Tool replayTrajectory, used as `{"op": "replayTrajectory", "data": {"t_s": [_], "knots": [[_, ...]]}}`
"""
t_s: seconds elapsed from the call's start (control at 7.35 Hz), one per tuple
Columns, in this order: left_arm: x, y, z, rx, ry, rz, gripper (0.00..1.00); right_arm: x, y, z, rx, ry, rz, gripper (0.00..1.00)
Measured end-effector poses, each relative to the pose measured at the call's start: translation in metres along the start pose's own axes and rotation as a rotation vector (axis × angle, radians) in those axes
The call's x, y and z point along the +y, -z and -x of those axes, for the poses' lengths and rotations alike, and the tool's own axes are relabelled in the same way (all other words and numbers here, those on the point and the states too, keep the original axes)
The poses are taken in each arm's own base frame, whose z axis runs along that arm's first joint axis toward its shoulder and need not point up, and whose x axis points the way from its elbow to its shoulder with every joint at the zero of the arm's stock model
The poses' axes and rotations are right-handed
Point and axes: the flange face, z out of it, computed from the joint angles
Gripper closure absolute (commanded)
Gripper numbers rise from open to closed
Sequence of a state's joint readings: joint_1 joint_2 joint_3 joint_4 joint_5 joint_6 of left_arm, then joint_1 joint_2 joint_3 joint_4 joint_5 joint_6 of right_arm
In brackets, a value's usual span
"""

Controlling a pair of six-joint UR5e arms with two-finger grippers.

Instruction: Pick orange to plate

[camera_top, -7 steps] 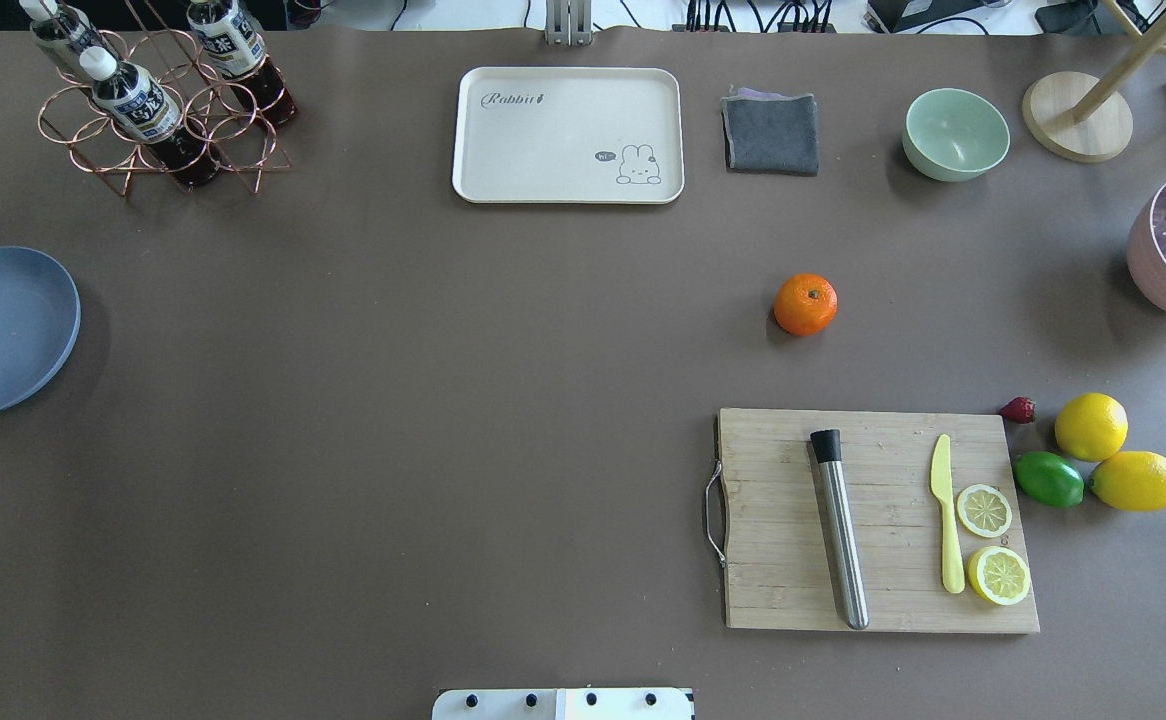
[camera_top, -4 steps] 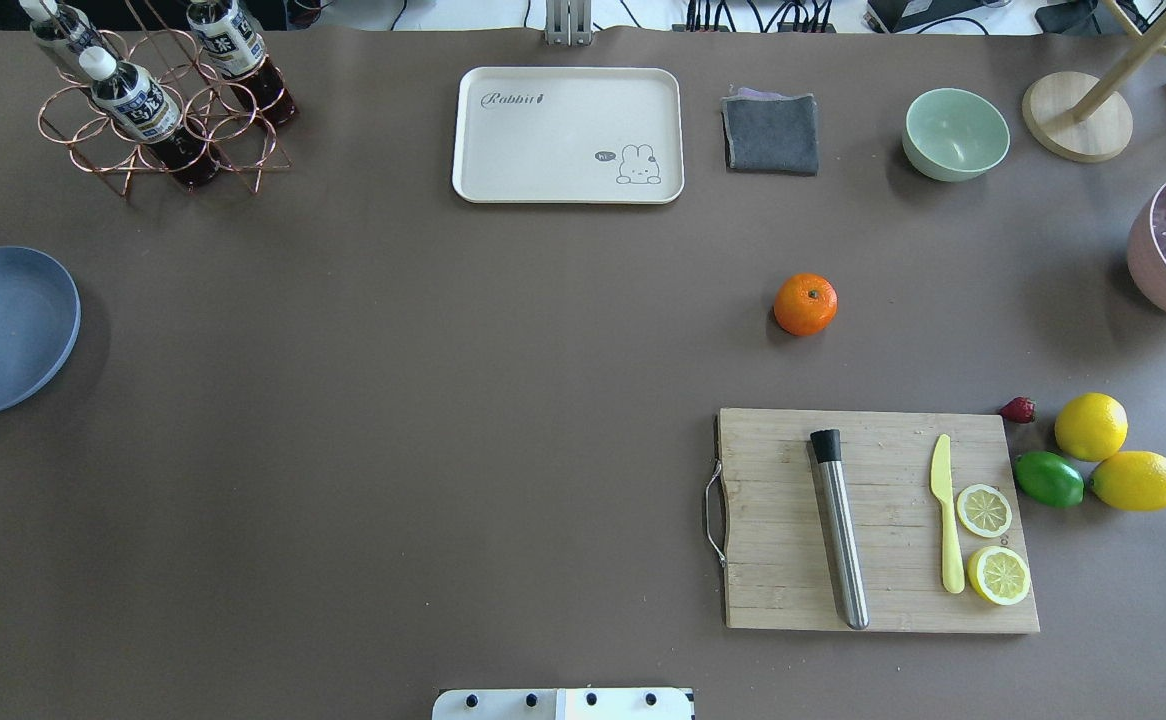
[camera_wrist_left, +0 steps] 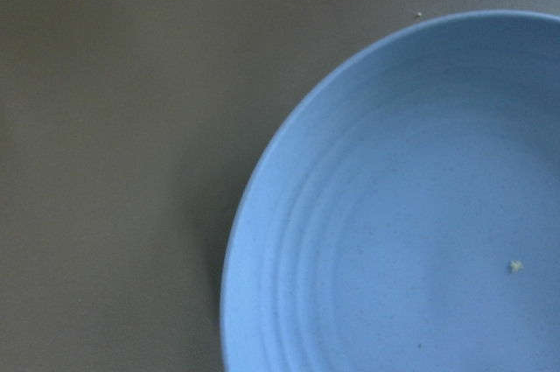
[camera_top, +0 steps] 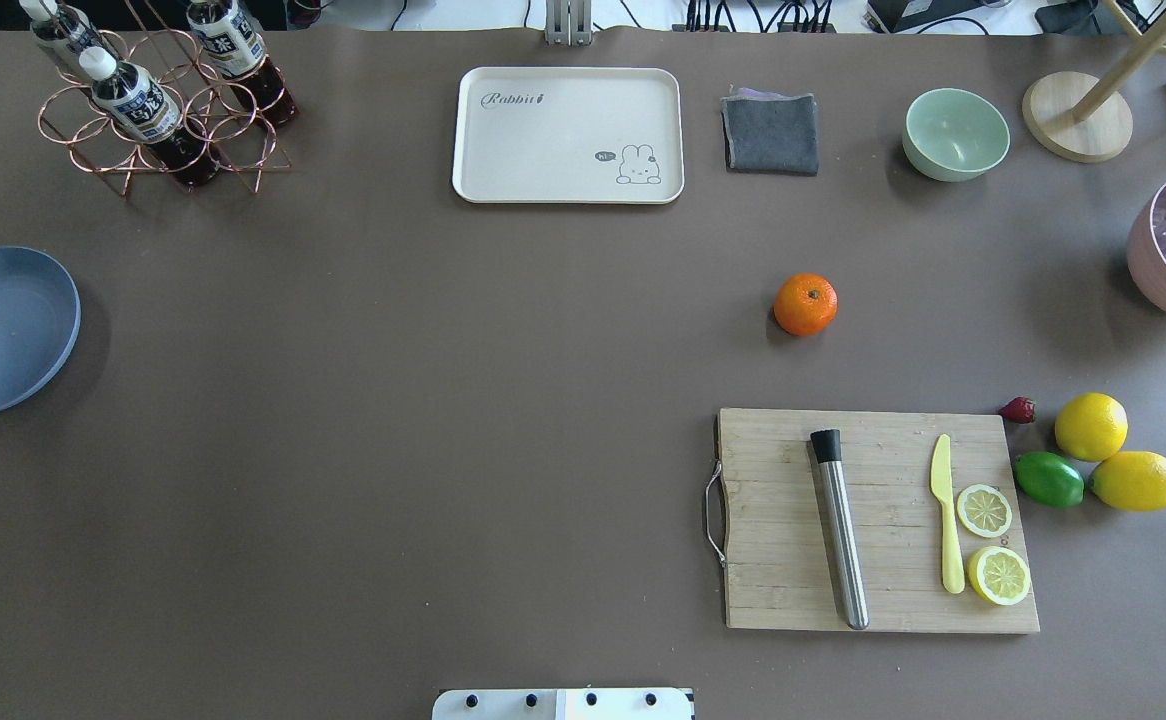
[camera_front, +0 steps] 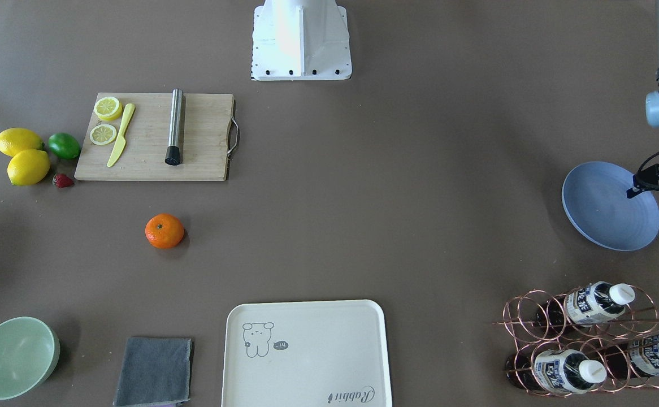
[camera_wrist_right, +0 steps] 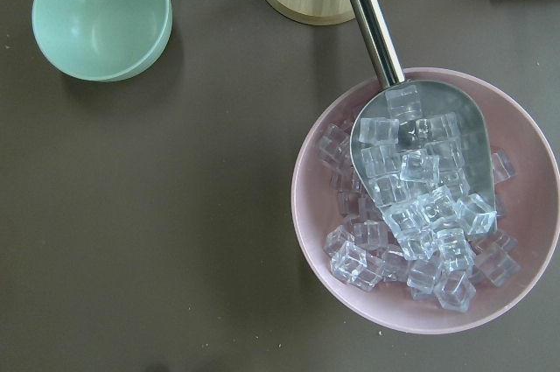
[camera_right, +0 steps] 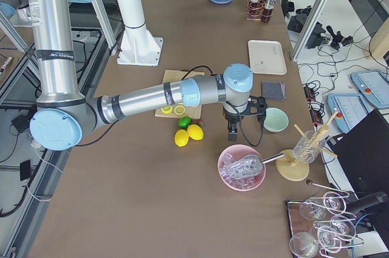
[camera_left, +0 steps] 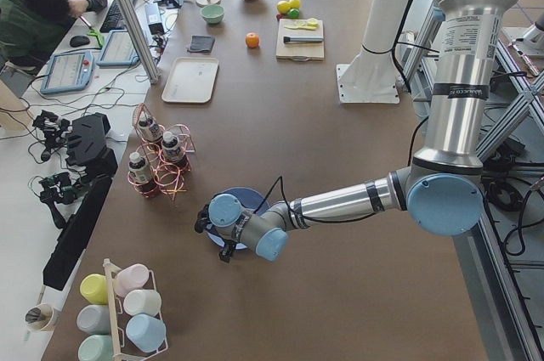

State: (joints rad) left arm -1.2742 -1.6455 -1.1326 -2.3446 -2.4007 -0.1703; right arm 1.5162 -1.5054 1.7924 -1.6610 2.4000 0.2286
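The orange (camera_top: 805, 304) sits alone on the brown table, right of centre and just beyond the cutting board; it also shows as the orange (camera_front: 164, 230) in the front view. The blue-grey plate (camera_top: 3, 330) lies empty at the far left edge. My left gripper (camera_front: 650, 198) hangs over the plate (camera_front: 601, 209), cut off by the frame edge, and I cannot tell how its jaws stand. The left wrist view shows only the plate (camera_wrist_left: 402, 214). My right gripper (camera_right: 232, 129) hovers at the right end of the table between the green bowl and the pink bowl, far from the orange; it is wide open.
A wooden cutting board (camera_top: 793, 590) carries a steel muddler, a yellow knife and lemon halves. Two lemons (camera_top: 1091, 426), a lime (camera_top: 1048, 479) and a strawberry lie beside it. At the back stand a cream tray (camera_top: 568, 110), a grey cloth, a green bowl (camera_top: 955, 133) and a bottle rack (camera_top: 158, 110). A pink ice bowl (camera_wrist_right: 350, 293) is at the right.
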Motion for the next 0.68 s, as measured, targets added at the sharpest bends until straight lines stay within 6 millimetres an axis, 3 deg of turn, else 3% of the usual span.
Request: {"op": "replayTrajectory", "data": {"t_s": [0.14,0.27,0.68], "knots": [[0.0022,-0.0020,0.0023,-0.001,0.005,0.005,0.92,-0.0001,0.0002,0.0003,0.001,0.001,-0.001,0.00],[0.0045,-0.0033,0.0038,-0.001,0.009,0.009,1.00,-0.0004,0.0007,0.0012,0.001,0.003,-0.002,0.00],[0.0064,-0.0037,0.0043,0.002,0.018,0.012,1.00,-0.0006,0.0030,0.0039,-0.001,0.008,-0.007,0.00]]}}
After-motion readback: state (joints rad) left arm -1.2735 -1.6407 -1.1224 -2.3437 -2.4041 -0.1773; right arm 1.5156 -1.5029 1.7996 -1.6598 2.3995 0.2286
